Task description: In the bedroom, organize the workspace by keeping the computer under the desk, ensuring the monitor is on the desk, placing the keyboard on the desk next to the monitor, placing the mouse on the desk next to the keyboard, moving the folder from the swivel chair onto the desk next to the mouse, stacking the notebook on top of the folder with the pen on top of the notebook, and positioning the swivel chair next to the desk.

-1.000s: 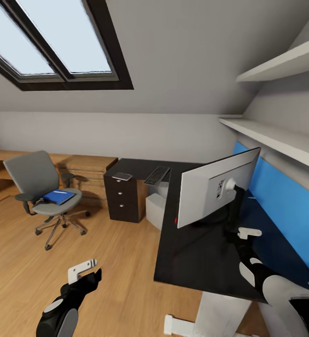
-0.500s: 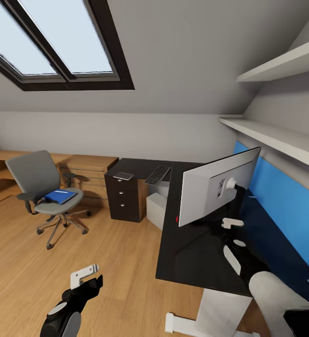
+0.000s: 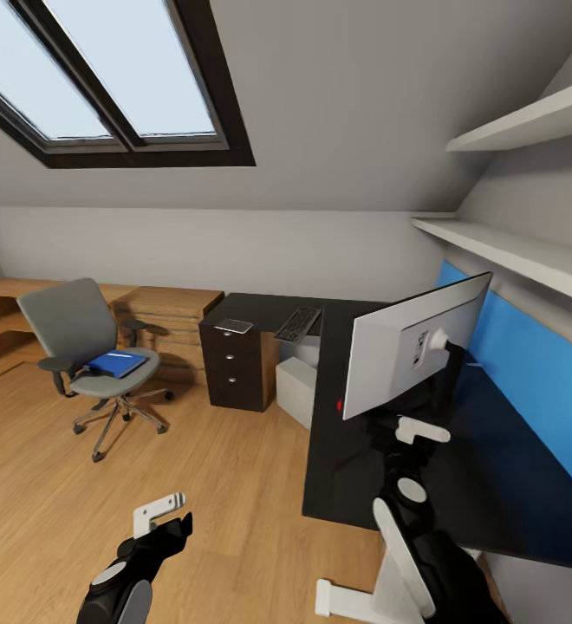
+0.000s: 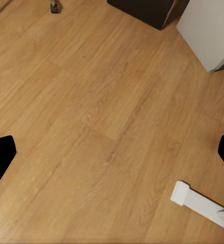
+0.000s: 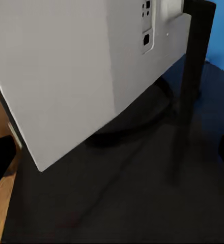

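- Head view, nearest: the left gripper (image 3: 166, 511) hangs low over the wooden floor (image 3: 61, 485), holding nothing. In the left wrist view its dark fingers (image 4: 1, 160) sit at opposite edges, spread wide apart over bare floor.
- The right gripper (image 3: 418, 431) is raised over the near part of the black table (image 3: 355, 485), just in front of the monitor (image 3: 407, 347). In the right wrist view the dark fingers (image 5: 0, 155) stand wide apart with nothing between them, facing the monitor's grey back and round stand base.
- The monitor stands upright on the table, its back turned toward the robot, with a blue wall panel (image 3: 529, 364) behind the table.
- Under the table, farther on, a white computer (image 3: 296, 390) sits on the floor beside a dark drawer unit (image 3: 234, 368).
- The keyboard (image 3: 298, 323) lies on the far end of the table, well apart from the monitor; a small flat grey thing (image 3: 234, 326) lies near it above the drawers.
- The swivel chair (image 3: 91, 360) stands on the floor, well apart from the table, with the blue folder (image 3: 117, 363) on its seat.
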Controlling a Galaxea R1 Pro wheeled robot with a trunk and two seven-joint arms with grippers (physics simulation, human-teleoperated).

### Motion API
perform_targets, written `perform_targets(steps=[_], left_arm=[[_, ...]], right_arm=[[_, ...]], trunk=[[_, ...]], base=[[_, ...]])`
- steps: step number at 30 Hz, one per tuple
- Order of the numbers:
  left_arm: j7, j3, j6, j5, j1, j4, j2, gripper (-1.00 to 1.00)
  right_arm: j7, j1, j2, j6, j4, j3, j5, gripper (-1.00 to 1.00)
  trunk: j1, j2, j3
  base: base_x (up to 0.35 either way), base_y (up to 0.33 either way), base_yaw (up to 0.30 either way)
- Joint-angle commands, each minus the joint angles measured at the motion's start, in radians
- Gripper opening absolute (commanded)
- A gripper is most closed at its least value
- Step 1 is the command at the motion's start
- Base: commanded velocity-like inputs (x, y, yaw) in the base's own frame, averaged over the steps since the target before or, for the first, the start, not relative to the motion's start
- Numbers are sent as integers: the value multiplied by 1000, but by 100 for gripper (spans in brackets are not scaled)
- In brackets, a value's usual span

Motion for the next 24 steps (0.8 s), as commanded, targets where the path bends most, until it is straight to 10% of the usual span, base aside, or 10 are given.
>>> perform_targets(steps=[1, 5, 10, 24], left_arm=[[9, -5, 2, 11, -1, -1, 0, 100], [10, -18, 1, 11, -1, -1, 0, 100], [9, -22, 2, 11, -1, 1, 0, 100], [10, -36, -1, 9, -1, 42, -1, 100]], right_arm=[[-11, -7, 16, 4, -1, 5, 1, 100], [-17, -19, 42, -48, 33, 11, 11, 100], [-21, -22, 47, -369, 194, 67, 20, 100], [-143, -22, 39, -331, 236, 71, 298, 100]], trunk=[[0, -1, -1], [0, -1, -1], [0, -1, -1], [0, -1, -1]], base=[[0, 284, 0], [0, 291, 0], [5, 300, 0], [97, 137, 0]])
